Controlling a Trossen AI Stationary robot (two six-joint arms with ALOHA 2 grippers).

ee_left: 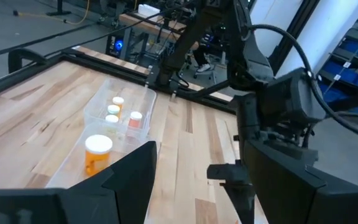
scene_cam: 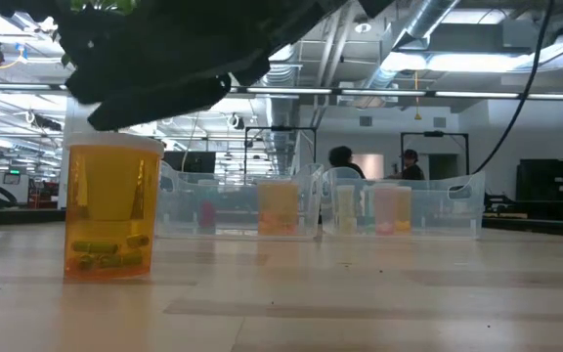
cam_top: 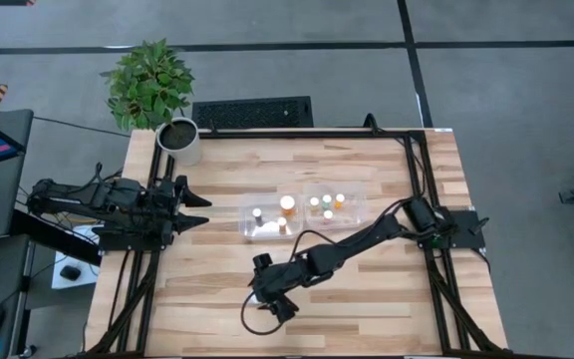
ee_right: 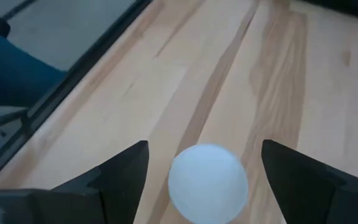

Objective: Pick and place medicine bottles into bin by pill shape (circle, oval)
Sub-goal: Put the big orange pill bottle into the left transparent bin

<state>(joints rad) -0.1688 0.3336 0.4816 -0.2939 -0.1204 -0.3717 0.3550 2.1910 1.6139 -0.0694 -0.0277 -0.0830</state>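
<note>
An orange medicine bottle (scene_cam: pixel 110 210) with a white cap (ee_right: pixel 208 182) stands upright on the table near the front. Greenish oblong pills lie at its bottom. My right gripper (ee_right: pixel 205 148) is open above it and points down, with one finger on either side of the cap and not touching it. In the high view the gripper (cam_top: pixel 272 297) hides most of the bottle. My left gripper (cam_top: pixel 202 209) is open and empty at the table's left side. Several more bottles stand in two clear bins, the left bin (cam_top: pixel 250 225) and the right bin (cam_top: pixel 355 207).
A white plant pot (cam_top: pixel 180 140) stands at the table's far left corner. The two clear bins sit side by side at the table's middle, also in the low view (scene_cam: pixel 457 210). Bare wood lies around the orange bottle. People show in the room behind (scene_cam: pixel 340 161).
</note>
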